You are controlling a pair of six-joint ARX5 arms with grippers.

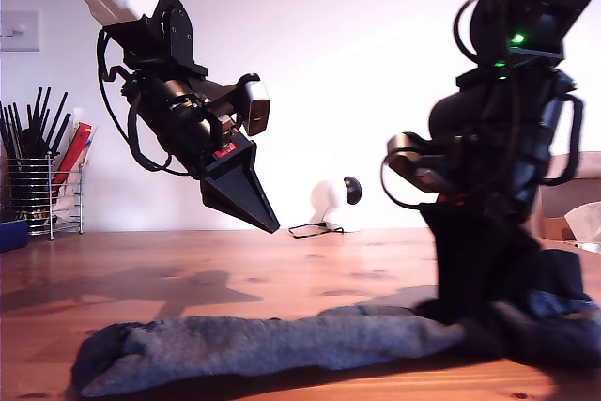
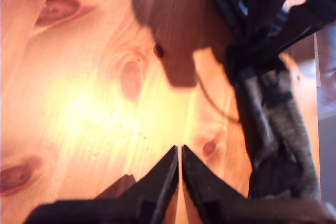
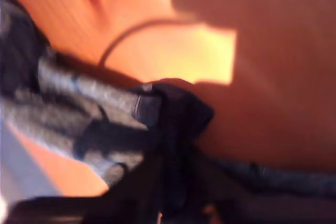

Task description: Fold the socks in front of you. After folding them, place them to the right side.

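Observation:
The socks (image 1: pixel 282 340) lie along the front of the wooden table (image 1: pixel 188 269), stretched from the exterior view's left to a bunched heap (image 1: pixel 563 316) at its right. My second gripper (image 1: pixel 460 307) is down on that heap. In the second wrist view it (image 3: pixel 178 182) is shut on a dark fold of sock (image 3: pixel 178 111), with grey knit (image 3: pixel 79 114) beside it. My first gripper (image 1: pixel 268 223) hangs in the air above the table at the exterior view's left, shut and holding nothing. Its wrist view shows the closed tips (image 2: pixel 180 153) over bare wood, with the socks (image 2: pixel 286 129) off to one side.
A wire holder of utensils (image 1: pixel 42 185) and a blue container (image 1: pixel 11 232) stand at the exterior view's far left. A small white device with a cable (image 1: pixel 324 208) sits at the back. A cardboard box (image 1: pixel 568 199) stands at the exterior view's right edge.

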